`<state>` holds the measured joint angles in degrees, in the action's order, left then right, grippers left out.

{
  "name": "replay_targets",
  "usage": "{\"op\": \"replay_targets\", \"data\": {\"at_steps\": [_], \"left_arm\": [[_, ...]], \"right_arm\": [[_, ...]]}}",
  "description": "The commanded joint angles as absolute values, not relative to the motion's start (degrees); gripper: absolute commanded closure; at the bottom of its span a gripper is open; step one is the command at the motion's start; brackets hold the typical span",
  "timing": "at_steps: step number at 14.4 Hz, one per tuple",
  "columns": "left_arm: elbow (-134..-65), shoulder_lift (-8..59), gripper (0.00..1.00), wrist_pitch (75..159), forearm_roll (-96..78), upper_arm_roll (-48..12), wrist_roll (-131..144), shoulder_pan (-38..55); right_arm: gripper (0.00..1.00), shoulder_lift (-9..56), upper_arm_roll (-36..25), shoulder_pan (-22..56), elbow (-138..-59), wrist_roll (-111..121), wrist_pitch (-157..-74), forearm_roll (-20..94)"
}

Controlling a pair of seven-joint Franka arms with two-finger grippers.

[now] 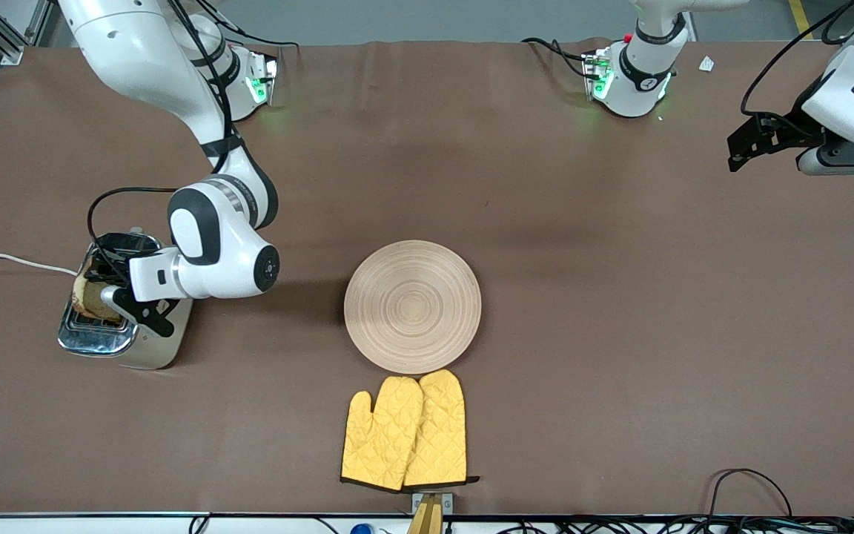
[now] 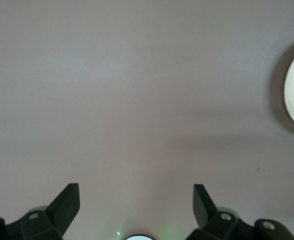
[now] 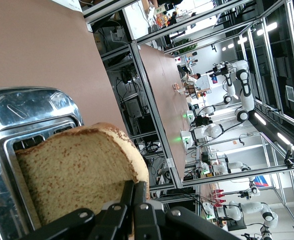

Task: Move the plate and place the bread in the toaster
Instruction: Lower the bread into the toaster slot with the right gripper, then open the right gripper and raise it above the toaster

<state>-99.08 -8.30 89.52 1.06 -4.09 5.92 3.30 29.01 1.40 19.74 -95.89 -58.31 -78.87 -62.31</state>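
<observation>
Here the brown, dark-crusted bread point(image 3: 82, 170) stands in the toaster point(image 1: 104, 337), pinched by the right gripper point(image 3: 133, 197). Only the right wrist view shows its seeded face. The left gripper point(image 2: 137, 202) waits over bare table point(image 1: 620, 297), jaws apart.

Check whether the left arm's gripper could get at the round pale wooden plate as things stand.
Probably yes: the left gripper is open over bare table at its own end, and nothing stands between it and the round pale wooden plate.

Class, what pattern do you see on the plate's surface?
Concentric ring grooves in pale wood on the plate, clearest in the front view.
</observation>
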Motion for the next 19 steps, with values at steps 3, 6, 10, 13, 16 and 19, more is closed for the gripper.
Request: {"op": "replay_targets", "data": {"at_steps": [3,6,10,13,16,19], "left_arm": [[-98.7,-8.44,0.0,89.03,1.05,-3.96,5.63,3.16],[-98.44,-8.44,0.0,89.03,0.97,-3.96,5.45,3.16],[-98.26,-8.26,0.0,88.95,0.97,-3.96,5.36,3.08],[-97.74,-8.17,0.0,88.95,1.05,-3.96,5.01,2.99],[-94.67,-5.89,0.0,88.33,1.23,-3.96,4.92,3.08],[-94.48,-5.8,0.0,88.07,1.23,-3.78,4.92,2.99]], "right_arm": [[0.32,28.65,2.11,18.28,-97.29,-59.68,-81.3,-63.37],[0.07,28.56,2.28,17.58,-97.12,-59.76,-82.17,-62.93],[0.0,26.64,2.37,15.39,-96.59,-59.77,-89.98,-52.77],[0.0,22.07,2.46,13.1,-96.5,-59.15,-94.74,-40.91],[0.0,16.81,2.46,12.66,-96.5,-58.19,-95.62,-30.97],[0.0,11.88,2.46,10.03,-96.5,-52.14,-95.89,-20.69]]}}
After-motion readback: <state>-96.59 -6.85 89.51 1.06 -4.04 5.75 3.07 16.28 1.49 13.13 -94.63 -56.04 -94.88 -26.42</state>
